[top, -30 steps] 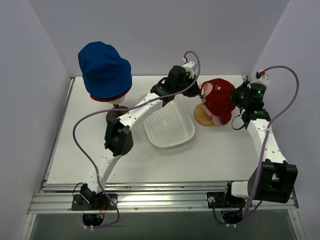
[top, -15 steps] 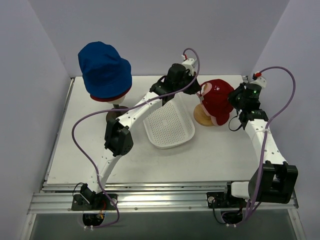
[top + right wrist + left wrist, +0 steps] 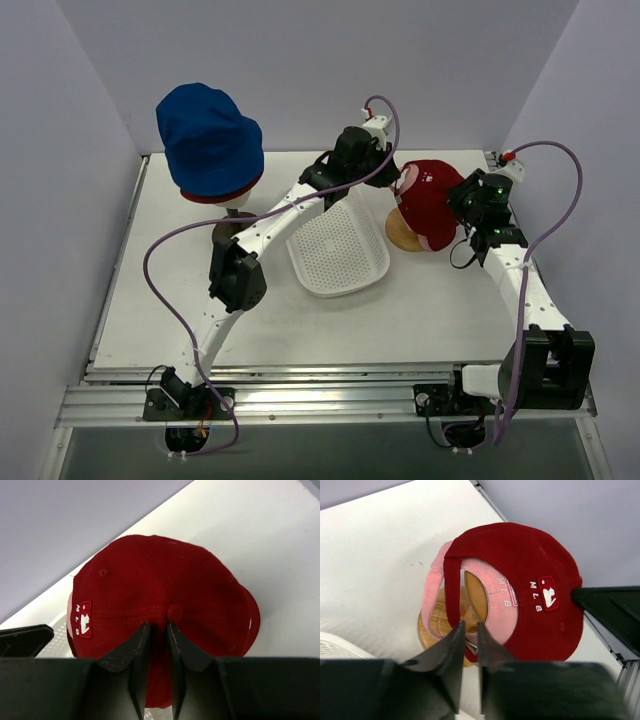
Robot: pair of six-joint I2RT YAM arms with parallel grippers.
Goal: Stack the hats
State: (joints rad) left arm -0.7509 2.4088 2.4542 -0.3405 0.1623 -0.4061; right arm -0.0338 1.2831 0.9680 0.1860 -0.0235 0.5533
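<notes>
Letting go of the back strap of the red fabric peaked cap [image 3: 520, 570], the left gripper [image 3: 468, 630] has its fingers starting to open on that band. The red cap sits over the pink fabric peaked cap [image 3: 432, 587] on a round wooden stand [image 3: 437, 625], far right of the table. The right gripper [image 3: 157, 627] presses at the crown, fingers nearly together; whether they bite cloth, I cannot tell. Over on the left, the blue fabric bucket hat [image 3: 208, 135] covers the dark red bucket hat [image 3: 215, 196], only its rim showing. Two pairs stacked, then. Merging them into one pile looks like what's left.
</notes>
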